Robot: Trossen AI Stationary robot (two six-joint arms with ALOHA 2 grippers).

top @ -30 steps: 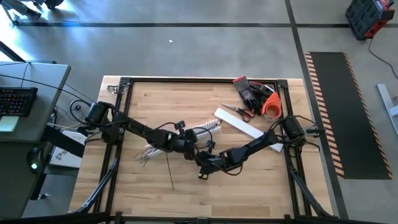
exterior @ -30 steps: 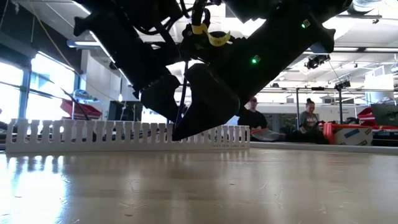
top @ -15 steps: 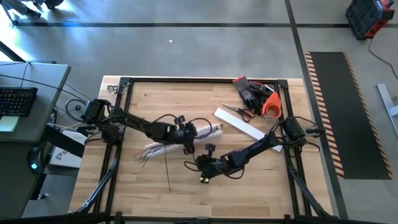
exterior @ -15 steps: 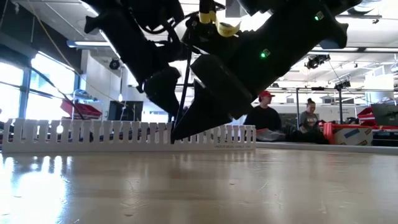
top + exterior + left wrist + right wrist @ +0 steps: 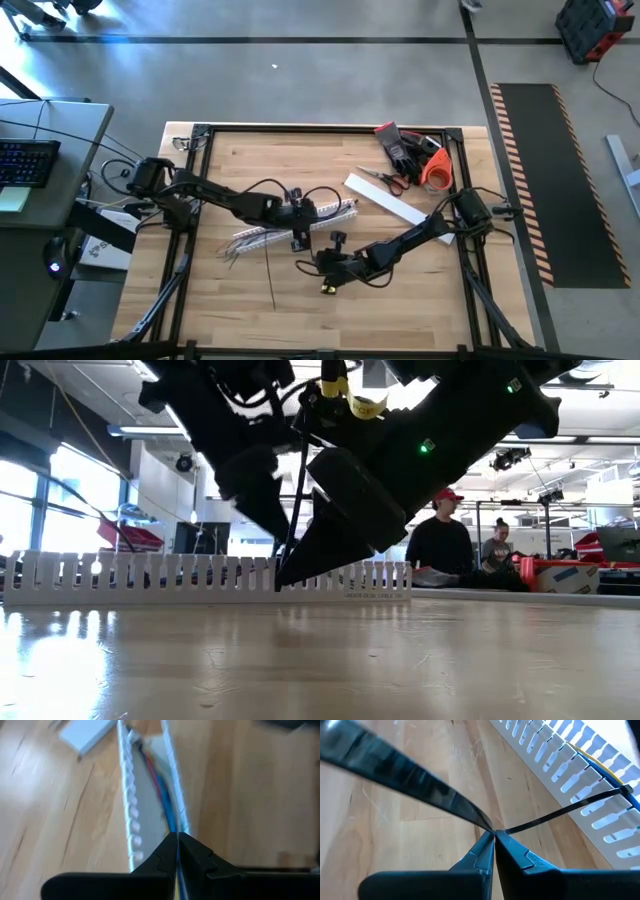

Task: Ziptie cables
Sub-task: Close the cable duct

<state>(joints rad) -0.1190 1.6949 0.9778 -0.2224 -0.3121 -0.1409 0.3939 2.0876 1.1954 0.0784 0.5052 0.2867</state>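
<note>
Wooden table (image 5: 230, 300), right tool (image 5: 494, 834) clamped on ziptie (image 5: 560, 810) (no legible writing), left tool (image 5: 177, 836) clamped on cables (image 5: 161, 795).

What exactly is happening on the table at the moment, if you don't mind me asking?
Both arms are working mid-table at the white slotted duct, which has the cables lying in it. The right gripper is shut on a ziptie, a thin dark strip that runs across to the duct where the wires sit. The left gripper is shut right over the duct, lined up with the cables. Scissors and gloves lie unused at the far right corner.
</note>
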